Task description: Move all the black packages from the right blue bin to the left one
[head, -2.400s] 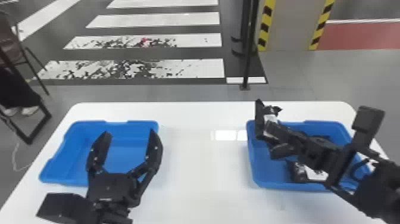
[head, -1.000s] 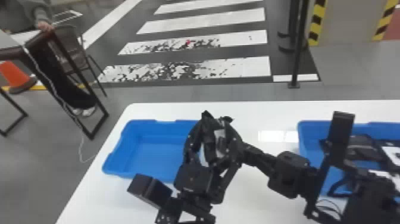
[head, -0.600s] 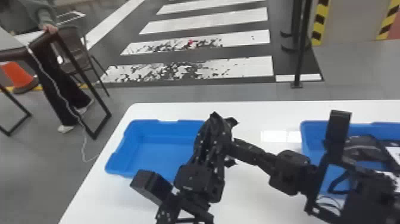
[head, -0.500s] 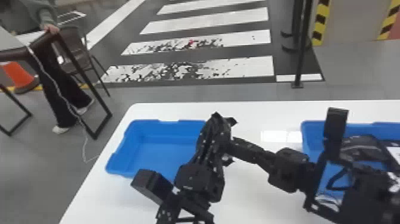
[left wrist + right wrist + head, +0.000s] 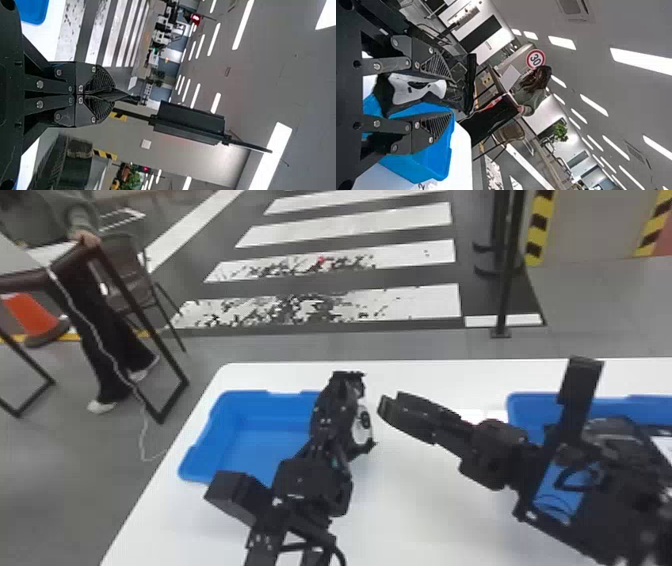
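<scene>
In the head view my left gripper (image 5: 349,379) stands at the left blue bin's (image 5: 250,396) right side, above table height, shut on a black package (image 5: 364,425) with a white patch. The left wrist view has the left gripper (image 5: 113,95) pinching a thin dark edge. Just right of it, apart from the package, is my right gripper (image 5: 391,404), its fingers spread. From the right wrist, the right gripper (image 5: 452,98) frames the package (image 5: 413,89) beyond its open fingers. More black packages (image 5: 612,430) lie in the right blue bin (image 5: 535,397), partly behind the right arm.
Both bins stand on a white table (image 5: 430,510), with bare tabletop between them. Behind the table a dark post (image 5: 505,280) rises from the floor. The right forearm crosses the right bin's near side.
The head view has swung left. The right gripper brought the package over from the right bin; the left gripper closed on it, and the right one has opened and drawn back to the right.
</scene>
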